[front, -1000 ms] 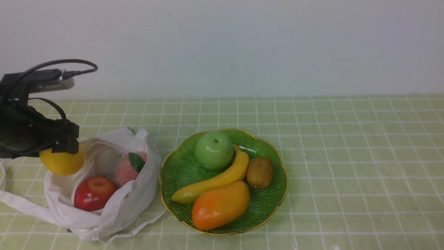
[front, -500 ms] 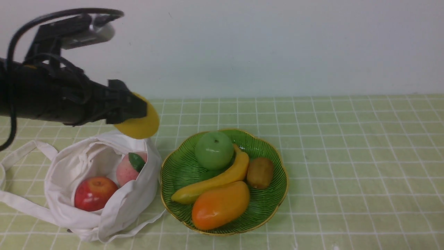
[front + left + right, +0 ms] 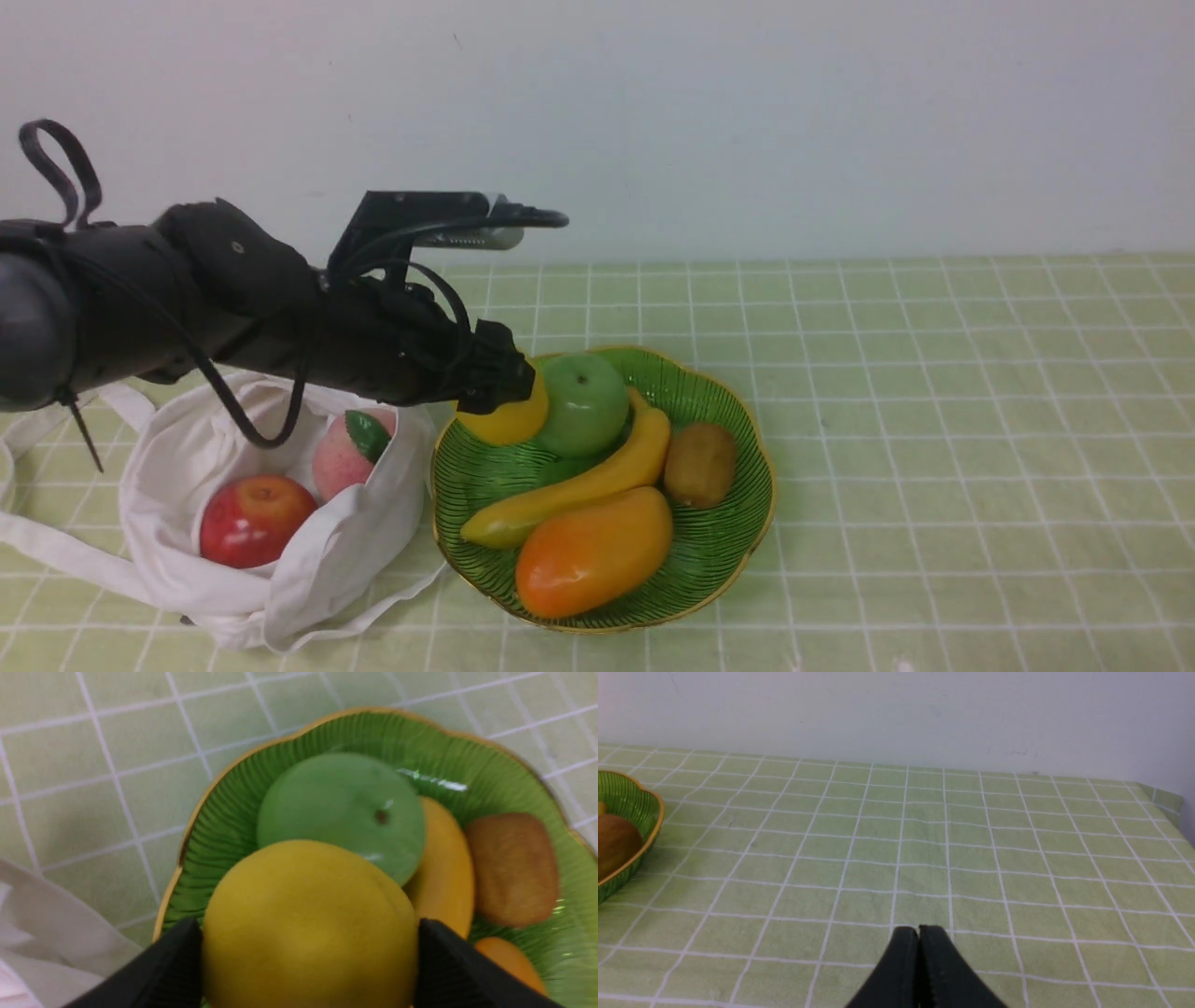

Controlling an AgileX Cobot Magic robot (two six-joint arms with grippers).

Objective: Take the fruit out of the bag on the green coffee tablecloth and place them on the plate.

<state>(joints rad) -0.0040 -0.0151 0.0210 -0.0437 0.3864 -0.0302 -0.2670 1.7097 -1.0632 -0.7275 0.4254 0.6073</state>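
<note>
My left gripper [image 3: 499,392] is shut on the yellow lemon [image 3: 509,417] and holds it over the far-left part of the green ribbed plate [image 3: 738,551], beside the green apple [image 3: 583,403]. In the left wrist view the lemon [image 3: 308,926] sits between the two black fingers [image 3: 448,961]. The white cloth bag [image 3: 308,560] lies left of the plate on the green checked tablecloth [image 3: 934,420], with the red apple [image 3: 254,519] and the pink peach [image 3: 347,453] inside. My right gripper [image 3: 918,929] is shut and empty over bare cloth.
The plate also holds a banana [image 3: 579,485], an orange mango [image 3: 593,551] and a kiwi [image 3: 700,464]. The bag's straps [image 3: 47,551] trail left. A pale wall stands behind the table. The plate's edge [image 3: 649,826] shows in the right wrist view.
My left gripper has carried the lemon from above the bag to the right and down over the plate's left side. The bag, its fruit and the plate have not moved.
</note>
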